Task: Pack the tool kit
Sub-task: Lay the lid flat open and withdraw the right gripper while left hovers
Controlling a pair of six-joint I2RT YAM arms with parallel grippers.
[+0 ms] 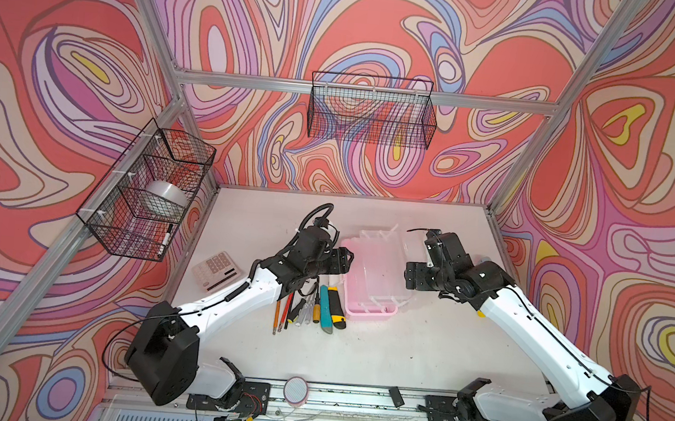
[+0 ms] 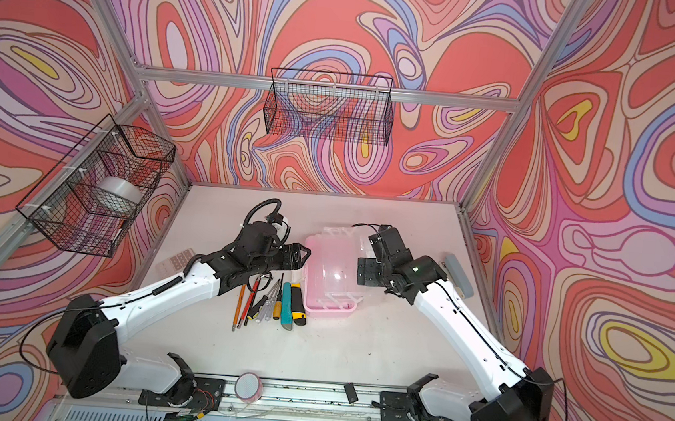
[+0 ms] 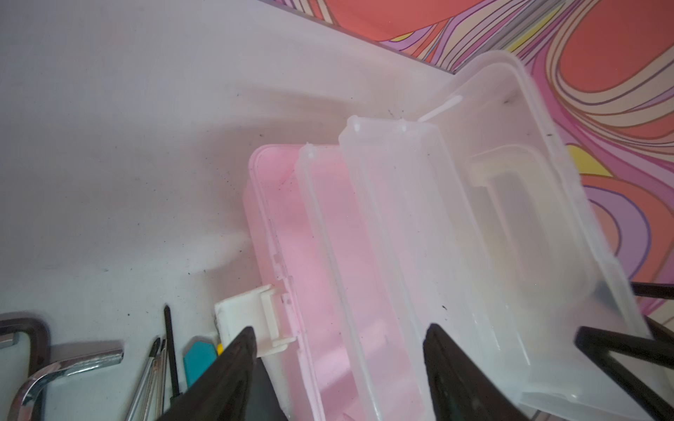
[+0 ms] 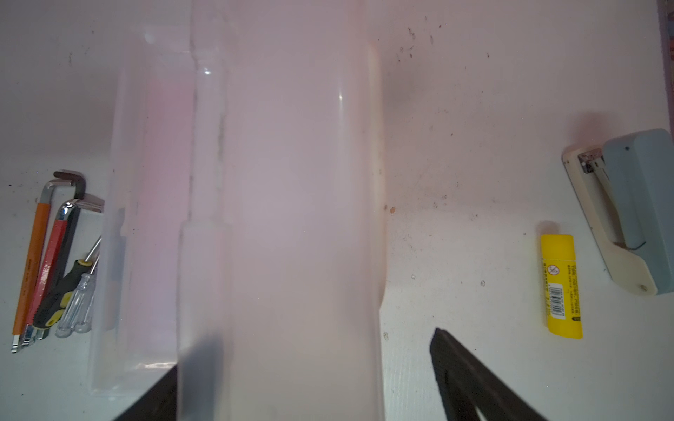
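The tool kit (image 1: 370, 311) is a pale pink case lying open mid-table, its translucent lid (image 1: 385, 261) swung up. My left gripper (image 1: 344, 262) is at the case's left side. In the left wrist view it (image 3: 341, 333) is open, its jaws astride the pink wall (image 3: 288, 218) and a clear inner tray, beside the white latch (image 3: 248, 313). My right gripper (image 1: 410, 274) is open at the lid's right edge, with the lid (image 4: 291, 218) between its jaws. Hex keys (image 1: 283, 311), screwdrivers (image 1: 303, 308), a teal tool (image 1: 325, 308) and a black-yellow utility knife (image 1: 337, 307) lie in a row left of the case.
A calculator (image 1: 216, 269) lies at the left edge of the table. A grey-blue bar (image 2: 457, 274) and a yellow stick (image 4: 561, 286) lie to the right of the case. Wire baskets hang on the left wall (image 1: 150, 191) and the back wall (image 1: 371, 110).
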